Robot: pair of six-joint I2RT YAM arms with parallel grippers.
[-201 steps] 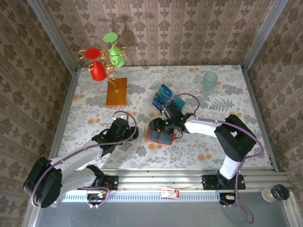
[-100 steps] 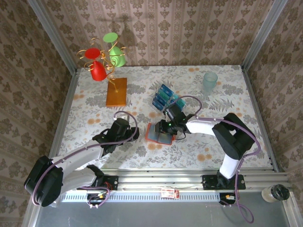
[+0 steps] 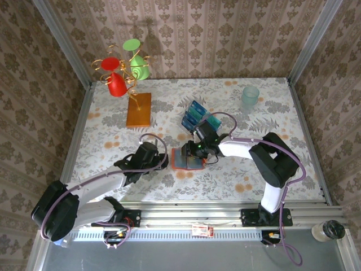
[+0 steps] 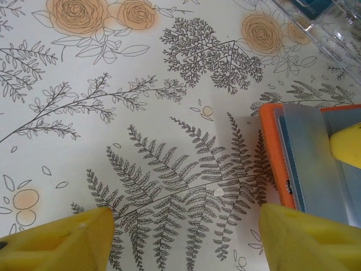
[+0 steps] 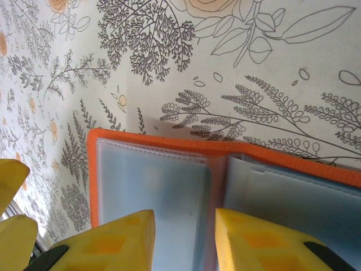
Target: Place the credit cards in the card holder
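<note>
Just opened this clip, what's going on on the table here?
The small orange-red folding card holder lies open on the floral tablecloth. The right pincer is down over its centre fold, jaws narrow; whether it pinches anything is unclear. The left pincer hovers open over bare cloth beside the holder. The blue and teal credit cards stand in a clear plastic rack farther back.

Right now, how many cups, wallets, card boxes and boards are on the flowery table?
Cups: 3 (red cup, green cup, pale blue cup)
Orange wallet: 1
Box of blue cards: 1
Brown board: 1
Total: 6
</note>
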